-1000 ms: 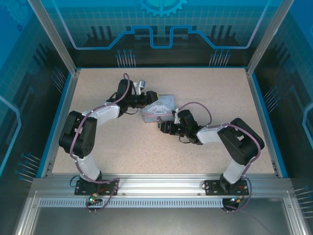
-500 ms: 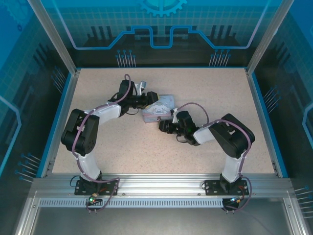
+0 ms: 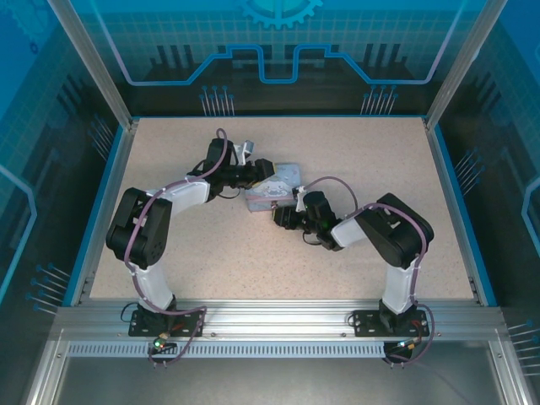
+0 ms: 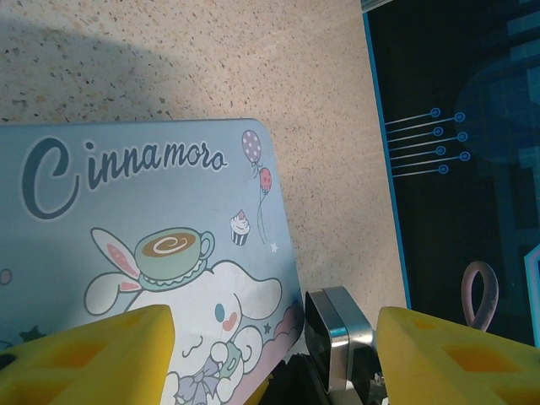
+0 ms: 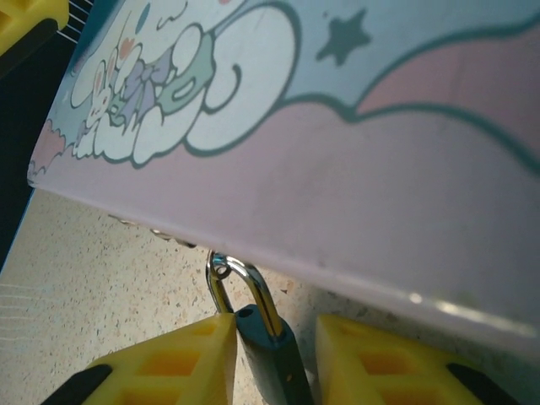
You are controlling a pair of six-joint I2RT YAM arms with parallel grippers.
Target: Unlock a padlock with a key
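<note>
A: Where's the padlock (image 5: 272, 359)?
B: Hung by its shackle from a loop under the tin (image 5: 354, 160) edge, between the right gripper (image 5: 277, 331) fingers. There's a gap on one side, so no pinch.
A: And the left gripper (image 4: 274, 329)?
B: Spread wide at the tin's lid. I'd pinch the body squarely, not the shackle.

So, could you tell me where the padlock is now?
Right wrist view, bottom centre: the padlock is hooked by its shackle to the tin, between the fingers of the right claw.

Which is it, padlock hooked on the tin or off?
Hooked on: the padlock has its shackle through a small loop at the tin edge. Locked or unlocked, cannot tell.
</note>
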